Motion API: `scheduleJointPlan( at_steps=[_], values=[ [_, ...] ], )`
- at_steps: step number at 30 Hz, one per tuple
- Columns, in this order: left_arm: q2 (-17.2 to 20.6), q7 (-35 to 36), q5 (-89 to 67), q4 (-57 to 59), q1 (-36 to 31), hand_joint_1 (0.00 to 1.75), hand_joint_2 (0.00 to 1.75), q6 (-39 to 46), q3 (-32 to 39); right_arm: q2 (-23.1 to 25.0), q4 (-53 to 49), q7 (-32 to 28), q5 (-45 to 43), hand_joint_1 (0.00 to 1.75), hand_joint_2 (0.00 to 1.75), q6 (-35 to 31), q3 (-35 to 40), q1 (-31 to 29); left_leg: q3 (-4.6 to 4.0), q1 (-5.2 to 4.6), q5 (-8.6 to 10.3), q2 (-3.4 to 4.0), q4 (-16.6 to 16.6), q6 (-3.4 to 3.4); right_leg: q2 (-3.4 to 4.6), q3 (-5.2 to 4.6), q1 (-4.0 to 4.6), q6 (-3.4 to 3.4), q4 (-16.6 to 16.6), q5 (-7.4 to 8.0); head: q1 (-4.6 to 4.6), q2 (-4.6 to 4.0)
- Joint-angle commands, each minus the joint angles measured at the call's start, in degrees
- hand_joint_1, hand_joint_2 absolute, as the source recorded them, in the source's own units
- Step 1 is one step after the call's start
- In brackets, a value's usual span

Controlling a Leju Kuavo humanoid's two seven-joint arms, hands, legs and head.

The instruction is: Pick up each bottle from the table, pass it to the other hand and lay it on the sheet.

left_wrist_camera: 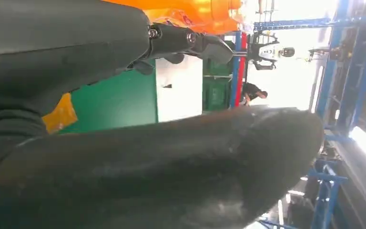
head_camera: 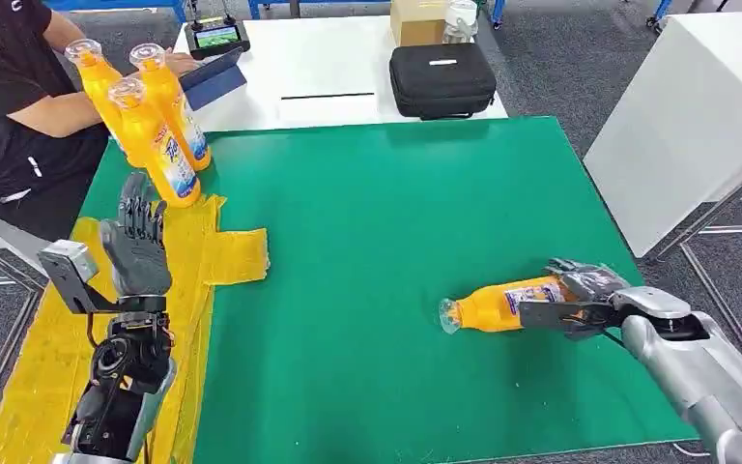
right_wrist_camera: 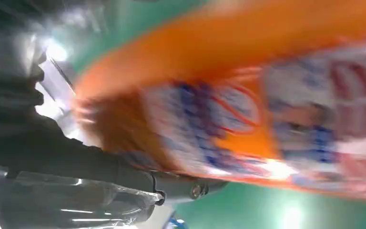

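R hand grasps lying bottle near green mat's right edge, cap toward centre; grip looks closed, wrist view blurred. L hand released, fingers up, over yellow sheet at left edge. Three bottles upright at far-left corner.

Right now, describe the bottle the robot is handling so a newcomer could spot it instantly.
Find the green mat covering the table. Near its front right, the right hand grips an orange bottle. It is the only one lying on its side; three other bottles stand upright at the far left.
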Motion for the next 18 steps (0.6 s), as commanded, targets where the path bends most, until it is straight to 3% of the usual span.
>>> scheduleJointPlan(
  at_steps=[1,2,3,18],
  values=[
    [1.10,-0.03,1.79,7.93,-5.49,0.00,0.00,-0.06,-3.70,7.32,15.73,-1.10,1.06,1.19,1.75,0.02,11.80,-1.99,0.23,0.07,0.01,-0.07,-0.08,-0.04,-0.09,0.29,0.08,-0.04,-0.12,-0.02,-0.02,0.00],
    [1.12,-0.05,1.84,8.05,-5.71,0.00,0.00,-0.06,-3.84,7.45,15.95,-1.16,1.09,1.66,1.75,-0.09,12.05,-1.57,0.46,0.10,-0.02,-0.05,-0.15,-0.06,-0.10,0.51,0.11,-0.07,-0.22,-0.04,0.00,0.00],
    [1.24,-0.17,2.16,8.56,-6.18,0.00,0.00,0.05,-4.15,7.75,16.44,-1.66,1.13,1.75,1.75,-0.15,12.68,-1.58,0.49,0.16,-0.02,-0.05,-0.13,-0.06,-0.11,0.56,0.17,-0.06,-0.24,-0.03,0.02,0.00],
    [1.22,-0.73,3.36,11.43,-8.87,0.00,0.00,-0.15,-5.26,7.78,17.00,-2.22,-0.15,1.75,1.75,0.23,14.22,-0.85,1.54,0.25,-0.16,0.06,-0.14,-0.17,0.06,1.54,0.24,-0.10,-0.44,0.02,0.02,0.00]
  ],
)
